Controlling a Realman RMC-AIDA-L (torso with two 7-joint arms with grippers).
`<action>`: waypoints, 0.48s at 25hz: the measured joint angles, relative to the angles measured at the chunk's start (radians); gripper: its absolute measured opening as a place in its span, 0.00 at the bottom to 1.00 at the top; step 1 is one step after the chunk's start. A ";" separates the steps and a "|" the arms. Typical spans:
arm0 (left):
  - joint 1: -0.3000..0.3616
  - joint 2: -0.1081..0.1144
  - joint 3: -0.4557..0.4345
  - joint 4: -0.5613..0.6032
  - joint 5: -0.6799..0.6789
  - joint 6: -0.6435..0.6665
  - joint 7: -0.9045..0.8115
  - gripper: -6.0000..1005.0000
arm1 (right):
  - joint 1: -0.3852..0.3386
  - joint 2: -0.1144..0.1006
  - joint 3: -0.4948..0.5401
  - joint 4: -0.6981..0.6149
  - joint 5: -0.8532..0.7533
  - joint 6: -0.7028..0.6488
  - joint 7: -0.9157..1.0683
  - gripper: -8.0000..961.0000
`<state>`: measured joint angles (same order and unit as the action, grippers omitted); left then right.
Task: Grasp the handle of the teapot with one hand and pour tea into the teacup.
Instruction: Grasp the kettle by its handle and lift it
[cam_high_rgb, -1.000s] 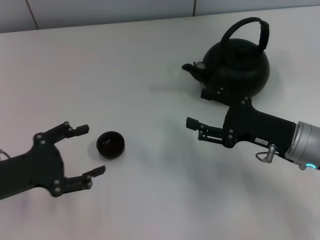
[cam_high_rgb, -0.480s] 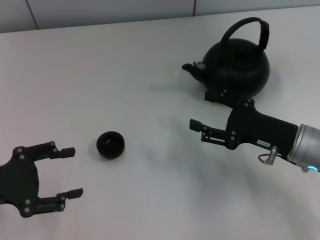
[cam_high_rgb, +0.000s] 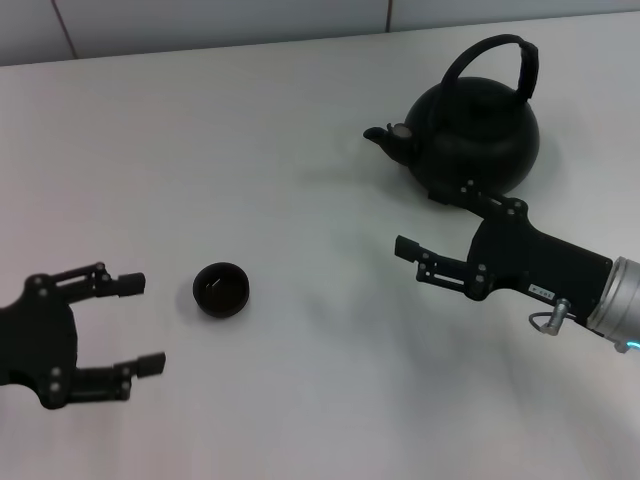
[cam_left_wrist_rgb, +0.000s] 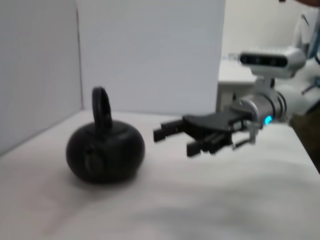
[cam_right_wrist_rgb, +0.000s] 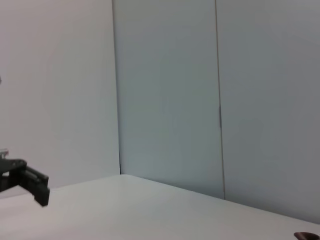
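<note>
Head view shows no readable writing anywhere; a small pale label sits on the right arm's black housing, too small to make out, and a blue light glows on the silver wrist section behind it.

The teacup (cam_high_rgb: 220, 289) is a tiny round matte-black bowl without a handle, upright on the white table (cam_high_rgb: 250, 150). Its inside looks dark, and whether it holds any liquid cannot be told. It lies just ahead of the left gripper (cam_high_rgb: 138, 323), slightly toward the far finger's side, not touching it. That pincer's two black fingers are spread wide apart and hold nothing.

The teapot (cam_high_rgb: 470, 135) is a large, round, matte-black kettle shape with a short spout and a small knob lid; its contents are hidden. The handle (cam_high_rgb: 497, 62), a thick black arched hoop, rises over its top from side to side. The pot stands beyond the right gripper (cam_high_rgb: 420, 218), close to that pincer's far finger, whose tip lies against the pot's lower outline in this view; contact cannot be confirmed. The right pincer's fingers are parted and empty, pointing toward the robot's left.

From the left wrist view the teapot (cam_left_wrist_rgb: 105, 150) sits upright with the right gripper (cam_left_wrist_rgb: 172, 141) beside it, fingers apart, not around the handle (cam_left_wrist_rgb: 101, 107).
</note>
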<state>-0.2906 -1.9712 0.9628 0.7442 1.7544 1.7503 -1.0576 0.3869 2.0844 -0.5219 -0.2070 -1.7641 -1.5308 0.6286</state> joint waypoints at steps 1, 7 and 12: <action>-0.019 0.000 -0.001 0.004 0.053 -0.009 -0.031 0.75 | -0.001 0.000 0.004 0.000 0.000 0.000 0.000 0.86; -0.035 -0.010 -0.002 0.007 0.090 -0.028 -0.024 0.86 | -0.020 0.000 0.079 0.000 0.000 0.001 0.000 0.86; -0.039 -0.011 -0.002 0.007 0.091 -0.069 -0.023 0.86 | -0.037 0.002 0.202 0.006 0.000 0.006 0.000 0.86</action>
<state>-0.3297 -1.9825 0.9605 0.7517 1.8455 1.6813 -1.0807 0.3501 2.0868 -0.3196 -0.2009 -1.7641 -1.5245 0.6287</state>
